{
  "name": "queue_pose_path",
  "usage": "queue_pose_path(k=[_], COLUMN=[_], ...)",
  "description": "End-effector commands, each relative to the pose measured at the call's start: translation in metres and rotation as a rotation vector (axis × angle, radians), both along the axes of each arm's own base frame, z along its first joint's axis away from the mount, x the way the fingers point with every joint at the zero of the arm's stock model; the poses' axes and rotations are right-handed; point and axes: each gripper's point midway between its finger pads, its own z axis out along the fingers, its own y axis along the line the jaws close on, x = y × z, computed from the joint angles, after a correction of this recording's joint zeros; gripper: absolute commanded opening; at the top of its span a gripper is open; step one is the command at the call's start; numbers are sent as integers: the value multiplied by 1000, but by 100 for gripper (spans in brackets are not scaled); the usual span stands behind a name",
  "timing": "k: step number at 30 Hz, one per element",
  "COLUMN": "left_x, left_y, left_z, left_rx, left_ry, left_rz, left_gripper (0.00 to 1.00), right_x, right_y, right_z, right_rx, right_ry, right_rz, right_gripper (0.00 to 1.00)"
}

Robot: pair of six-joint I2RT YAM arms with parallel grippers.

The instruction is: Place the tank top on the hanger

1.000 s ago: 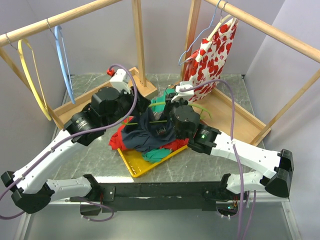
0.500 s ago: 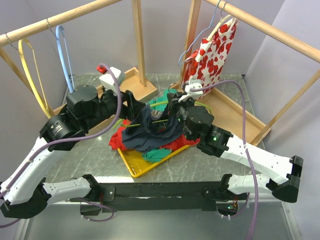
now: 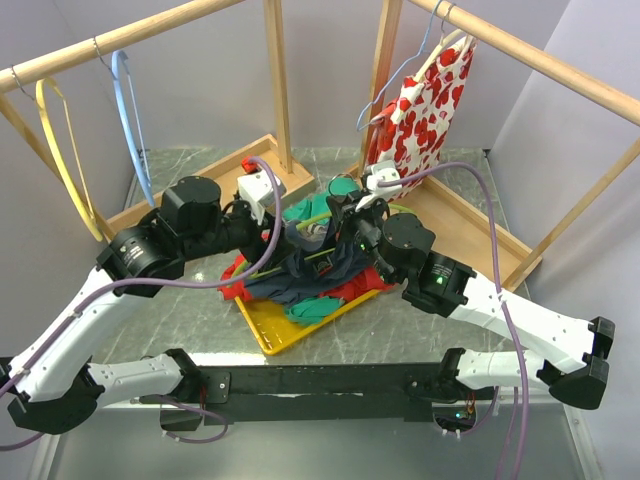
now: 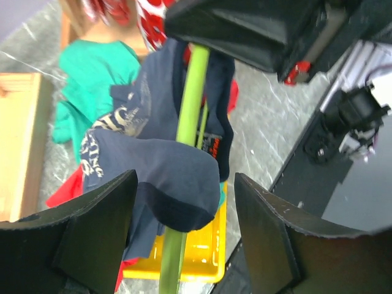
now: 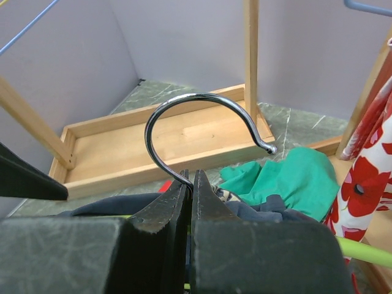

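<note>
The lime-green hanger (image 3: 318,257) is held above the tray by its metal hook (image 5: 184,104). My right gripper (image 5: 190,177) is shut on the base of that hook; it also shows in the top view (image 3: 338,212). The navy tank top (image 3: 305,268) hangs bunched over the hanger. In the left wrist view a navy fold (image 4: 177,177) is draped over the green hanger arm (image 4: 193,92), with the orange-red mark facing the camera. My left gripper (image 4: 184,239) is open, one finger on each side of that fold without touching it; it shows in the top view (image 3: 290,232).
A yellow tray (image 3: 270,328) under the hanger holds a red garment (image 3: 235,280) and a green one (image 3: 315,308). The white cloth with red flowers (image 3: 430,100) hangs back right. A blue hanger (image 3: 128,110) and a yellow hanger (image 3: 60,140) hang back left. Wooden rack bases (image 3: 270,165) stand behind.
My left arm pulled back to the left, then came in again to the hanger's left end. My right gripper carried the hanger slightly to the front and up.
</note>
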Motion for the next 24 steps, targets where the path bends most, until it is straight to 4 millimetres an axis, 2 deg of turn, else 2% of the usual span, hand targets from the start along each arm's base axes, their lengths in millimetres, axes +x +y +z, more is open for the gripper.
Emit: queue_pose_path(k=[1,5,9,12,16,18,20,22,23,24], left_x=[-10,-13,-12,-11,-9,-11,-8,-10,-12,-12], left_y=[-4,-7,-9,-11,-13,-13,-14,-15,-12,-12], left_z=[-16,-31,-33,-33,-42,-40,-45,-46,-43,-43], left_rx=[32,55,40,19,10,-18,-41,-84,-111,-121], left_ry=[21,57,60,56,70,69,61,55,54,54], left_rz=[-81,-101,-93,-93,-75,-76,-57,-50,-35,-30], left_gripper=[69,65,60,48,13,3,1,1,1,1], right_x=[-7,-6,-6,-5,-4,-3,-2,-2,-2,-2], right_y=[-1,1,3,6,7,8,8,9,10,10], right_z=[29,30,31,30,29,28,28,27,26,26], right_rx=[66,65,62,54,46,40,38,38,36,35], right_ry=[-49,-49,-51,-48,-46,-42,-39,-39,-36,-35], right_rz=[30,35,39,39,36,34,32,33,33,35], right_gripper=[0,0,0,0,0,0,0,7,24,33])
